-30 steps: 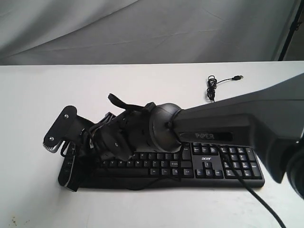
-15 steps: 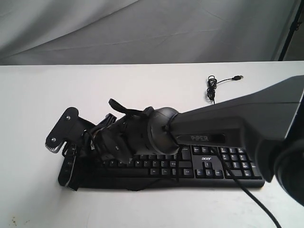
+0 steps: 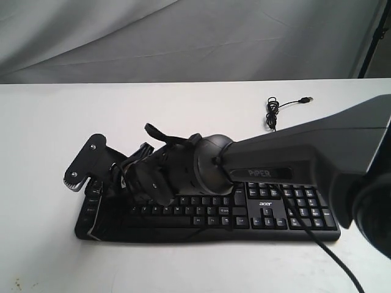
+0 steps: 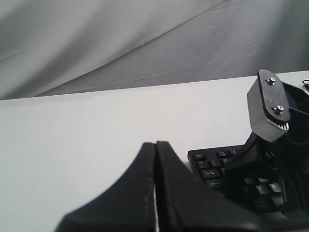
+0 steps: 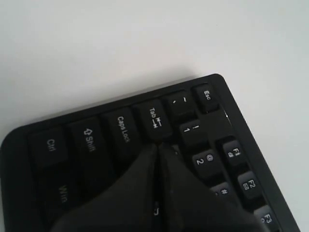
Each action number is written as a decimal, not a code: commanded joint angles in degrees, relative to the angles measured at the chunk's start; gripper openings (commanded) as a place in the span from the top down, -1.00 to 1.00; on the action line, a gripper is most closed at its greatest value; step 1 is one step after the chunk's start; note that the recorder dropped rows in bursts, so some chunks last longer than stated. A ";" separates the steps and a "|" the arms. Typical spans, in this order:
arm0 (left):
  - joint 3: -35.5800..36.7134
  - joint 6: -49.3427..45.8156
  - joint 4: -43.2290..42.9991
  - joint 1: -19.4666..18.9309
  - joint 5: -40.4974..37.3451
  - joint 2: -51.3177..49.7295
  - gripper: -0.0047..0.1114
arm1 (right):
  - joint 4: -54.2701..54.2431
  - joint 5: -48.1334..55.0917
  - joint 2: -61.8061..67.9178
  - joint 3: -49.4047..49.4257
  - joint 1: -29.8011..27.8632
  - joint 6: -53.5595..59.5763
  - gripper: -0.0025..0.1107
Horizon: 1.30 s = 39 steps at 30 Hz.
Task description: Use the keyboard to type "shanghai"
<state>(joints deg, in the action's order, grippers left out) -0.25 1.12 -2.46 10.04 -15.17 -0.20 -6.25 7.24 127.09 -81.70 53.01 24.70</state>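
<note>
A smooth, matte white worktop (image 3: 49,122) runs beneath a creased grey cloth backdrop (image 3: 183,36). The left hand (image 4: 155,145) has two matte black tapering fingers pressed shut with only a hairline seam between them; it holds nothing and sits off the left end of the wide black plastic keyboard (image 3: 269,210). A flat grey bracket with rounded corners and two screws (image 3: 85,162) stands tilted above that end. The right hand (image 5: 158,147) is likewise closed to one blunt point and holds nothing; its tip is over the keys beside Tab, and whether it touches a key I cannot tell. The keyboard lies flat near the worktop's front edge, long side across the exterior view; it has low square keycaps with white legends, and a numeric pad and small white "acer" logo toward its right end. A thin black cable (image 3: 272,113), loosely looped, lies behind it and ends in a metal plug. The bulky, smooth dark right arm (image 3: 305,155), lettered "PIPER", reaches in from the right.
</note>
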 commanded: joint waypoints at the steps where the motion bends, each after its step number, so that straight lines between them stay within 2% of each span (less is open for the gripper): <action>1: 0.25 0.16 -0.27 0.20 0.33 0.20 0.92 | -0.19 -0.01 -0.05 -0.44 -0.39 0.57 0.96; 39: 0.25 0.16 -0.27 0.20 0.33 0.20 0.92 | 1.85 2.45 0.24 -0.44 -0.15 0.95 0.96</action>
<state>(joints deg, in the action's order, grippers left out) -0.25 1.12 -2.46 10.04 -15.17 -0.20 -5.27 8.58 127.23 -81.75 53.01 25.08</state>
